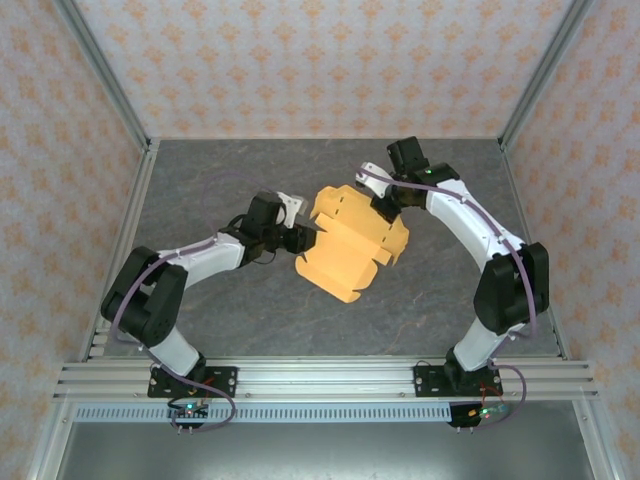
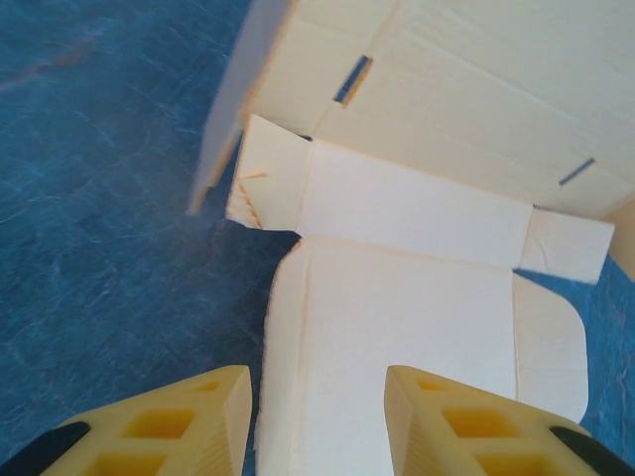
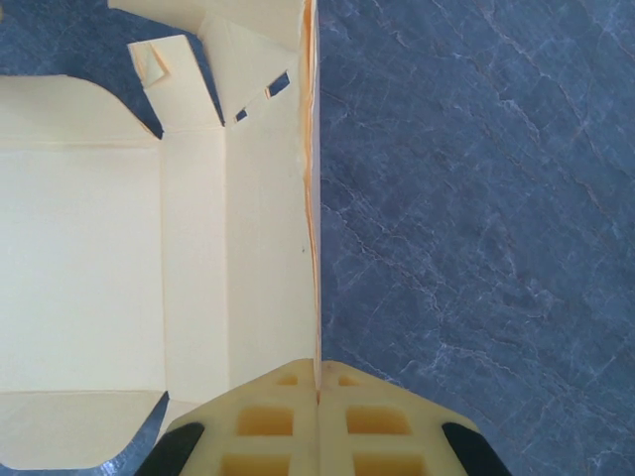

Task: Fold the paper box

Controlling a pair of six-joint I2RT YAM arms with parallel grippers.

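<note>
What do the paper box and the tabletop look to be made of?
Paper box: thin matte card, orange-yellow; crisp crease lines, cut slots and flaps bending up suggest it. Table: dark grey surface with pale marble-like veins, low sheen; possibly printed laminate or mat, real stone cannot be ruled out.

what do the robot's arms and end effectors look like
Both arms, left arm and right arm, have white links, black joints and a lilac cable along each. The left end effector and right end effector have yellow plastic fingers with rectangular pockets and black mounts.
</note>
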